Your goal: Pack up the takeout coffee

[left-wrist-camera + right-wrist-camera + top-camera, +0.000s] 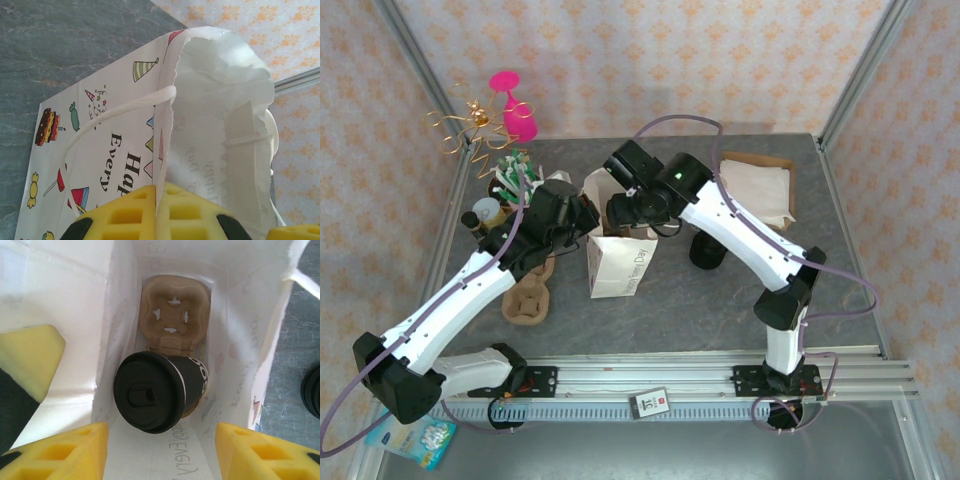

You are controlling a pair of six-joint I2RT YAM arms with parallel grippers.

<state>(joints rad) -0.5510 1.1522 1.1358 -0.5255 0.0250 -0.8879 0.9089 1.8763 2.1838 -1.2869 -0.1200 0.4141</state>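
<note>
The takeout coffee, a dark cup under a round black lid, stands slightly tilted in a brown cardboard carrier at the bottom of the white party-print paper bag. My right gripper hovers over the bag's mouth, open, its yellow fingers wide of the cup and not touching it. At the bag's left rim, my left gripper is shut on the edge of the paper bag, with the paper pinched between its yellow pads. In the top view both grippers meet at the bag's opening.
A stack of black lids stands right of the bag. A second cardboard carrier lies to its left. At the back are a box of napkins, a pink glass, a gold wire ornament and a cup of sticks.
</note>
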